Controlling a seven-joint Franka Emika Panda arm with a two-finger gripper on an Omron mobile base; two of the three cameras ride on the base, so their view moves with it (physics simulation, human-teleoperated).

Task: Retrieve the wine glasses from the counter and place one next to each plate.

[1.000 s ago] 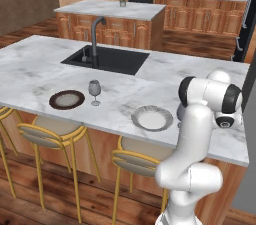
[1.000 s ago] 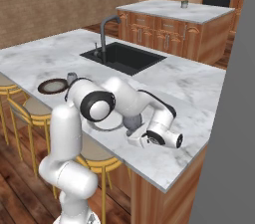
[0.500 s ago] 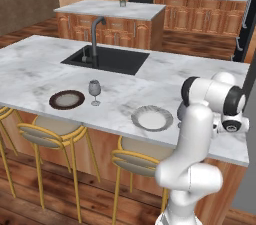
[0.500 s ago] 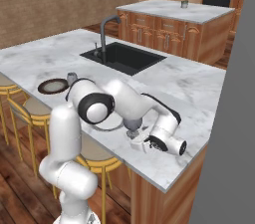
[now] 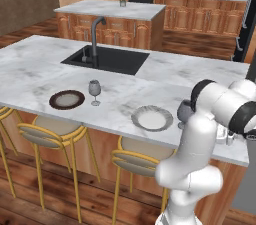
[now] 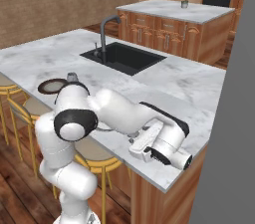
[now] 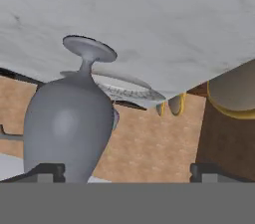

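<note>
Left base view: one wine glass (image 5: 94, 90) stands just right of the dark brown plate (image 5: 66, 99); a second glass (image 5: 184, 111) stands right of the white plate (image 5: 151, 118), gripper (image 7: 127, 170) jaws spread wide beside it, holding nothing

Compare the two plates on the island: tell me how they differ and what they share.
Colour: the dark plate is brown with a paler centre; the light plate is grey-white with a rim.
Place: the dark plate lies further from the robot arm; the light plate lies near it, close to the island's front edge.
Neighbour: the dark plate has a wine glass standing free beside it; the glass by the light plate is partly hidden behind the arm.
Shared: both are round, flat and empty.
</note>
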